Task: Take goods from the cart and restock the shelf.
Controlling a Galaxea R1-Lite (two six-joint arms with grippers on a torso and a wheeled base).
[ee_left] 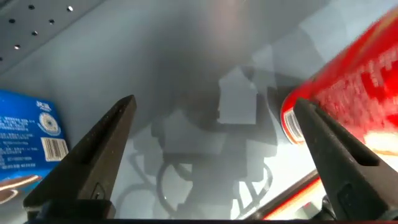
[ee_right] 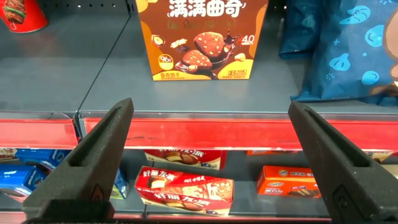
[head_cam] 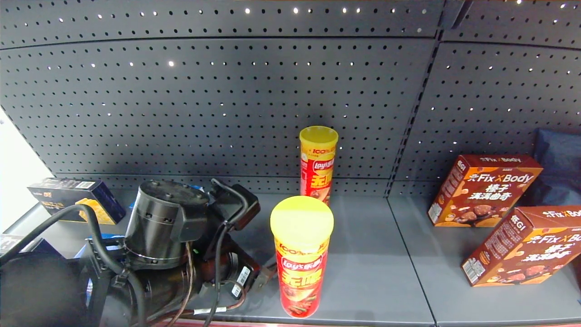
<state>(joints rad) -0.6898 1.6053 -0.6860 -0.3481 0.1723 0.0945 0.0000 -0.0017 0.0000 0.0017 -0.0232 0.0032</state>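
Two chip cans stand upright on the grey shelf (head_cam: 376,254), one behind the other. The front can (head_cam: 302,259) is near the shelf's front edge. The rear can (head_cam: 318,163) stands well back, close to the pegboard (head_cam: 204,100).

The left gripper (head_cam: 262,274) sits low over the shelf, just to the left of the front can. In the left wrist view, the left gripper (ee_left: 214,106) is spread wide with only bare shelf between its fingers. The front can (ee_left: 348,87) lies outside that gap, just beside one finger. Whether the finger touches the can cannot be told.

A blue box (ee_left: 28,149) lies beyond the other finger, apart from it. A dark box (head_cam: 77,200) rests at the shelf's far left.

On the right section of the shelf, a rear cookie box (head_cam: 483,188) and a front cookie box (head_cam: 522,247) both sit tilted. A blue bag (head_cam: 558,154) is behind them.

The right gripper (ee_right: 210,104) hangs in front of the shelf's red rail (ee_right: 199,132), fingers wide apart and holding nothing. It faces a cookie box (ee_right: 202,40), which is well apart from it, with the blue bag (ee_right: 348,50) beside that box. Below the rail, red boxes (ee_right: 183,186) lie on a lower shelf (ee_right: 249,202).
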